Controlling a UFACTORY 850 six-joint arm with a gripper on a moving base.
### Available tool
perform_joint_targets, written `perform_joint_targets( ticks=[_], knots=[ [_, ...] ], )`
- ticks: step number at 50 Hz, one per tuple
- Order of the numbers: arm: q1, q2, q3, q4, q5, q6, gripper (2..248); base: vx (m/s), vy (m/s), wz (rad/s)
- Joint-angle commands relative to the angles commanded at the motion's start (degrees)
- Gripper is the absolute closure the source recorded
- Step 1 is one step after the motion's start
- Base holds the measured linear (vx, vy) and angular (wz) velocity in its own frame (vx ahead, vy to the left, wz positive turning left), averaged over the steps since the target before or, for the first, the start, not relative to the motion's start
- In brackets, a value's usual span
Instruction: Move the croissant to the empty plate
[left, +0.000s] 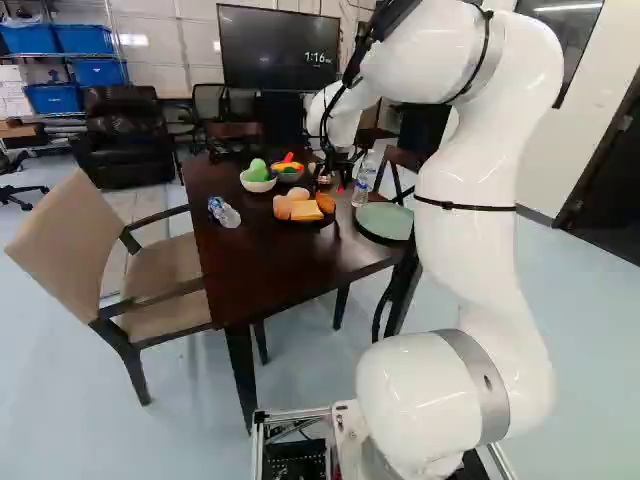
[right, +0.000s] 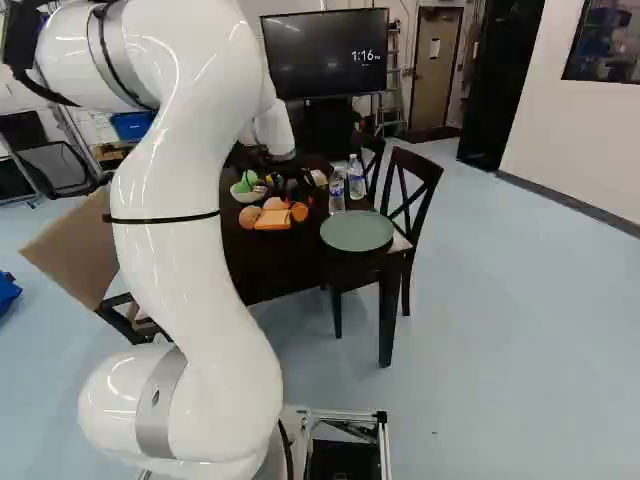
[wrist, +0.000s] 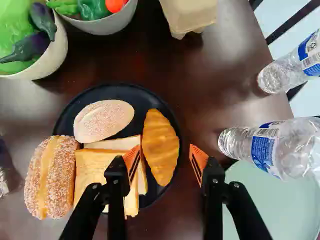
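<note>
Wrist view: green plate (wrist: 270, 205) cut off

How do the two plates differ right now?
The dark plate is near-black; the green plate is pale green. The dark plate carries the croissant, bread slices and an oval bun; the green plate carries nothing. The dark plate lies farther from the arm's base than the green plate. Both are round.

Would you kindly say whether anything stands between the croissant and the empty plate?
Nothing visible stands directly between the croissant and green plate; one water bottle stands close beside that route, at the plate's edge.
</note>
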Motion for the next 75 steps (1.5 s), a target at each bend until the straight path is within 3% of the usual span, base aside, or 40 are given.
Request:
perform_joint_targets(
  ticks=[75],
  knots=[
    [0.0,-1.9,-0.5,0.0,0.0,0.0,96,0.000,0.000,0.000]
  ],
)
